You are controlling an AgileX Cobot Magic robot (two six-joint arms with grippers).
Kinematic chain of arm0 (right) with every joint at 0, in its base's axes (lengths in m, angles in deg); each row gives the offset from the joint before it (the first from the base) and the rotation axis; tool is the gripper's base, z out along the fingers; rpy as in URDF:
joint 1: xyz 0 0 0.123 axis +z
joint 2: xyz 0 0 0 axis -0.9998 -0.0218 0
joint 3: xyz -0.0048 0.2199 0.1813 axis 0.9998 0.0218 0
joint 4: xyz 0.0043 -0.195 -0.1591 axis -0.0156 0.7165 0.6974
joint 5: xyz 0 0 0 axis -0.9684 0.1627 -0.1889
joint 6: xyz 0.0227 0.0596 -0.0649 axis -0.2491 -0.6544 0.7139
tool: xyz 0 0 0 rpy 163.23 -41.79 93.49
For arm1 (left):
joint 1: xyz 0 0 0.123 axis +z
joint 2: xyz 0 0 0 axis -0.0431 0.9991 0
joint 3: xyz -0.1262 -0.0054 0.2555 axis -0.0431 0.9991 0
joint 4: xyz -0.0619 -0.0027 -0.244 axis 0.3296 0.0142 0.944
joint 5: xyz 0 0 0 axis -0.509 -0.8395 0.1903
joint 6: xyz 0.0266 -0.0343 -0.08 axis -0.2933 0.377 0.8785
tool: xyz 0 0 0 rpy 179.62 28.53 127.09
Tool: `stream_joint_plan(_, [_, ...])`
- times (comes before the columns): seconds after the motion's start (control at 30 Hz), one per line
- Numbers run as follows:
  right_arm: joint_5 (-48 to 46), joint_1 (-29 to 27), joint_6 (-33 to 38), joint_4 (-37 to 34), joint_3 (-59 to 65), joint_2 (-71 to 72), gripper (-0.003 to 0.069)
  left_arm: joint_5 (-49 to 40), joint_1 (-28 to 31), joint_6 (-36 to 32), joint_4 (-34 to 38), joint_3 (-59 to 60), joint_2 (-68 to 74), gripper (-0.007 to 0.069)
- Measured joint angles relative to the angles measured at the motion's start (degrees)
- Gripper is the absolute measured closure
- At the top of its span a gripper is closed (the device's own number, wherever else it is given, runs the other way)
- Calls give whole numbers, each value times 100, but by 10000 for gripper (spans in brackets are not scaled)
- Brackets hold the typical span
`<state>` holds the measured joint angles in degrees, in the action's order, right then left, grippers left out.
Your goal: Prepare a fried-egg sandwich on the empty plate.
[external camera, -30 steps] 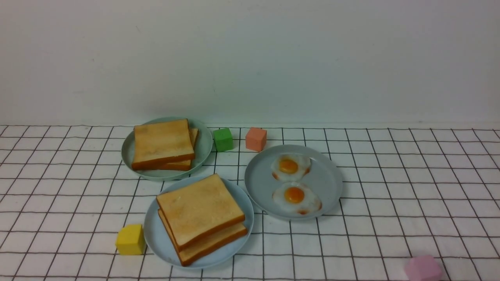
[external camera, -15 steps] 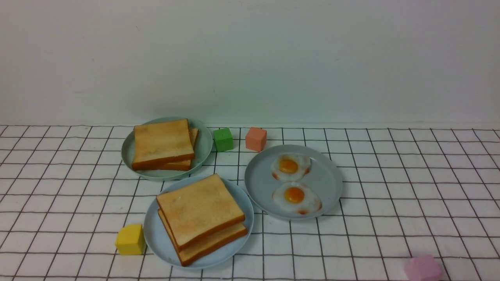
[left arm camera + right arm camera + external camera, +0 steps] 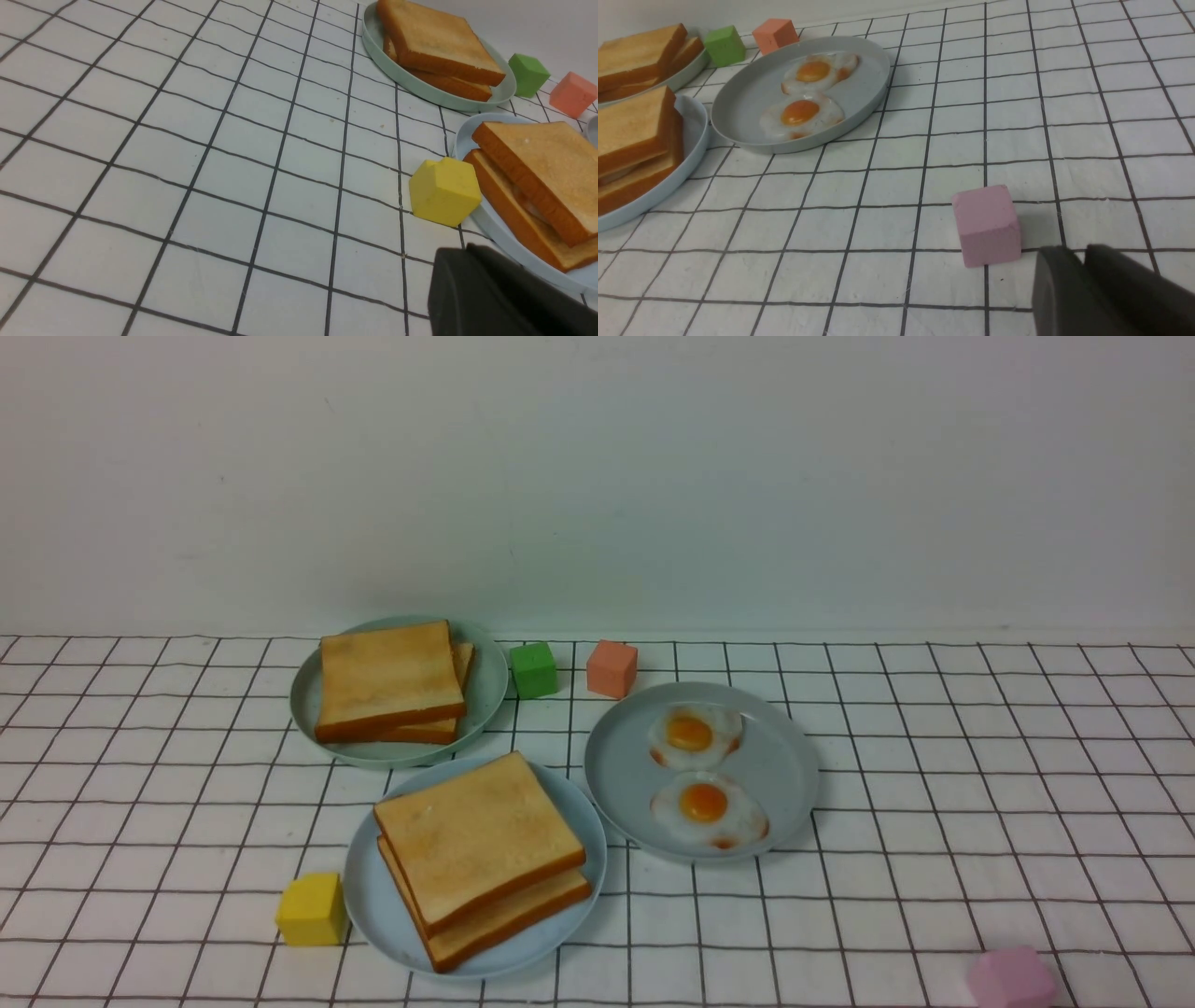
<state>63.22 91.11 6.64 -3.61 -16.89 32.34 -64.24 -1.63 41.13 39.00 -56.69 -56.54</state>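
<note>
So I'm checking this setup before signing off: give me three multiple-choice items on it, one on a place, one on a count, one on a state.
1. Where does the yellow cube sit?
A. Against the left edge of the pale blue plate
B. Between the two fried eggs
C. On top of the rear toast pile

2. How many fried eggs lie on the grey-blue plate?
A. One
B. Two
C. Three

3. What is the state of the sandwich on the pale blue plate?
A. One bare slice, nothing on it
B. An egg lying uncovered on a slice
C. Two toast slices stacked, the top one skewed

Answers:
1 A: in the front view the cube sits by that plate's left rim.
2 B: two eggs lie one behind the other.
3 C: a second slice covers the lower one, with something pale in the gap in the left wrist view.
</note>
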Motion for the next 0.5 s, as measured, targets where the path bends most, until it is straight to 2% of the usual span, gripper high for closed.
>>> stream_joint_plan(0.5, [0,0,0,0,0,0,553,0,0,0,0,0,0,587])
